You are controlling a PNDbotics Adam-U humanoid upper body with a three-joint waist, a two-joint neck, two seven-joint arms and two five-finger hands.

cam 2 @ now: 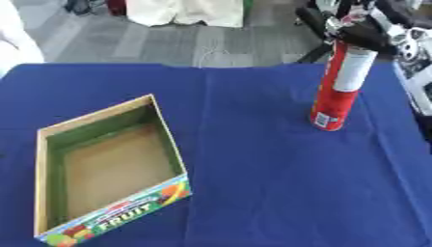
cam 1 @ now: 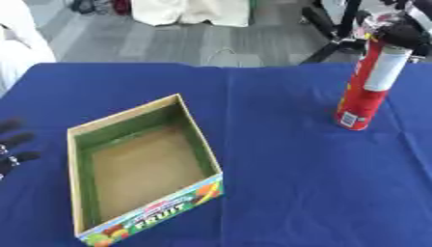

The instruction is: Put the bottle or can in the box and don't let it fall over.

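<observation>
Red can [cam 2: 336, 87] stands slightly tilted on the blue tablecloth [cam 2: 253, 169], well right of the empty fruit box [cam 1: 143, 169], the right hand [cam 2: 371, 30] open at its top, while the left hand [cam 1: 13, 149] rests open left of the box.

A table [cam 1: 278, 193] draped in blue cloth. An open cardboard box [cam 1: 143, 166] sits near its left edge; a tall red can [cam 2: 336, 89] stands toward the far right corner.

Bare blue cloth [cam 1: 287, 183] lying between can [cam 1: 364, 87] and box [cam 1: 143, 164], nothing blocking. Box standing open-topped, walls only barrier. Left hand [cam 1: 10, 149] resting beside box's left wall.
</observation>
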